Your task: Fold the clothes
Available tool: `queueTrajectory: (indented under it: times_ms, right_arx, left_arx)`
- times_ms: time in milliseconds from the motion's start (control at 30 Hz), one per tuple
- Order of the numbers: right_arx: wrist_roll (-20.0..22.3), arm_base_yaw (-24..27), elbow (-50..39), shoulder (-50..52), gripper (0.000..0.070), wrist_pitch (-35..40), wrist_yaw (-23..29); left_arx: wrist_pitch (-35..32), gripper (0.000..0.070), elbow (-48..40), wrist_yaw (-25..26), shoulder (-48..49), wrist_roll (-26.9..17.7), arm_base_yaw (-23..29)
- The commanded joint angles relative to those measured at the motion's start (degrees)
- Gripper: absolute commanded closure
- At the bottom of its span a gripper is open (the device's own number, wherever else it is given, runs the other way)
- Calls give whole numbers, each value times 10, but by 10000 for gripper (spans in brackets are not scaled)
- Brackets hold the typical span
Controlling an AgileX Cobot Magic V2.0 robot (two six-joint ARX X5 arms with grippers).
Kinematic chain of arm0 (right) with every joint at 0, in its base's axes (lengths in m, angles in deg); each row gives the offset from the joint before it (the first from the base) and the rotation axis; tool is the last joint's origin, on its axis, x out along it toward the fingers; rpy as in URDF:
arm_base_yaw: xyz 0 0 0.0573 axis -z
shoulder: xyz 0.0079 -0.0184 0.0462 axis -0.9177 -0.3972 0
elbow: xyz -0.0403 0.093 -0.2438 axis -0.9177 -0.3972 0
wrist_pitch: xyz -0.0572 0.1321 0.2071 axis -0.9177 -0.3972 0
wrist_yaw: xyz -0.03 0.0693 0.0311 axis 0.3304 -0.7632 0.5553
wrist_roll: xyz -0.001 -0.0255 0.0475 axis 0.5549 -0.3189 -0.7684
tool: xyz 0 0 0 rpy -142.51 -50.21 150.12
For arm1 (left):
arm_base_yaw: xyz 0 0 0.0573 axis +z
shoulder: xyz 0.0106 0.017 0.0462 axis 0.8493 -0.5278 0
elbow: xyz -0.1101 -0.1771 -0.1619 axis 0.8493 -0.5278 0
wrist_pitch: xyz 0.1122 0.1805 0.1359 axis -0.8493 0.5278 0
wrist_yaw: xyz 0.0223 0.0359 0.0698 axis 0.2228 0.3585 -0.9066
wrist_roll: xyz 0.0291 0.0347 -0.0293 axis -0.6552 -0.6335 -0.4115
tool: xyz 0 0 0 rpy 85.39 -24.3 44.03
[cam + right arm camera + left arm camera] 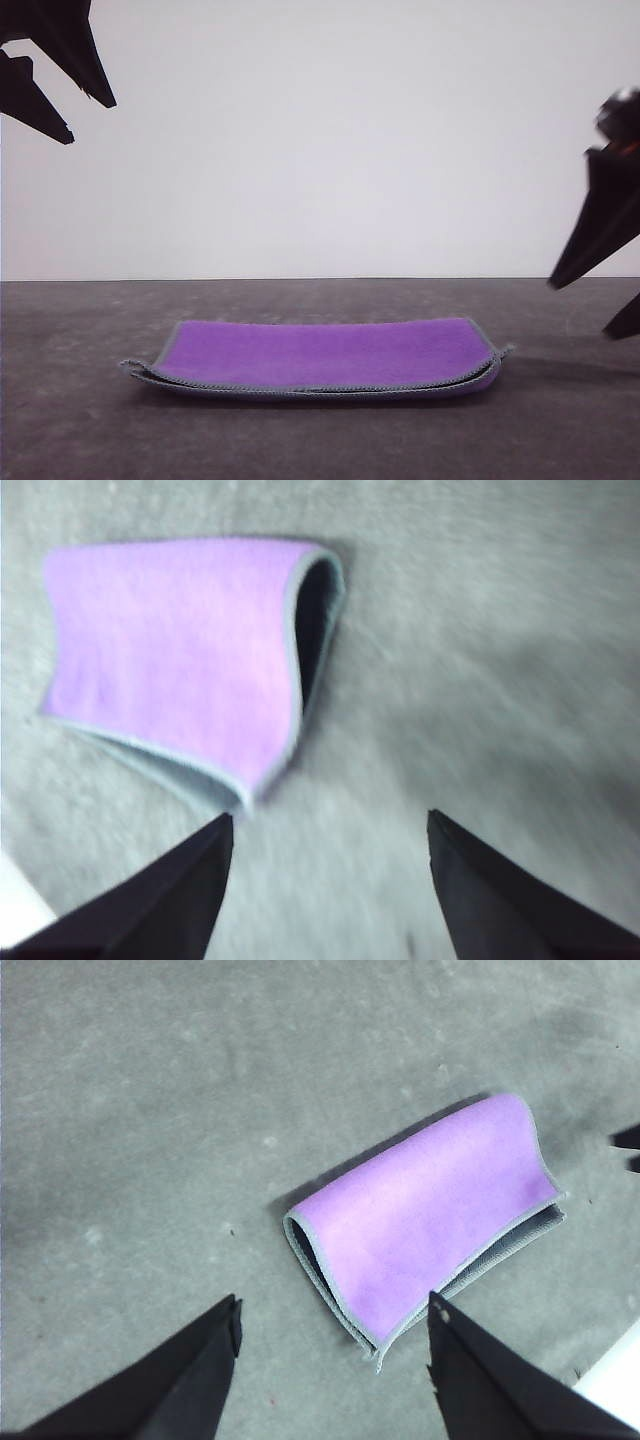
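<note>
In the upper left of the front view the left tool (70, 105) hangs high above the grey surface (80, 420), its two dark fingers spread apart and holding nothing. In the left wrist view the same tool (335, 1315) is spread wide over bare surface, with the near corner of the cloth lying between its fingertips.

In the lower middle of the front view lies the cloth (325, 355), folded in two, bright purple face up. Grey stitched edging runs around both layers, which gape slightly along the front edge and at the right end. The left wrist view shows the cloth (430, 1215) with a dark inner face at its open end.

At the right edge of the front view the right tool (590, 305) hovers above the surface, released and empty, apart from the cloth.
</note>
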Motion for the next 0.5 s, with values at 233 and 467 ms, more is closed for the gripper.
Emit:
queueTrajectory:
  times_ms: [233, 467]
  right_arx:
    - [-77, -35, 6, -129, 310, 137, -50]
    - [-106, -73, 6, -163, 313, 186, -57]
  left_arx:
    - [-1, 336, 13, -1, -5, 3, 0]
    - [-2, 336, 13, -1, -5, 3, 0]
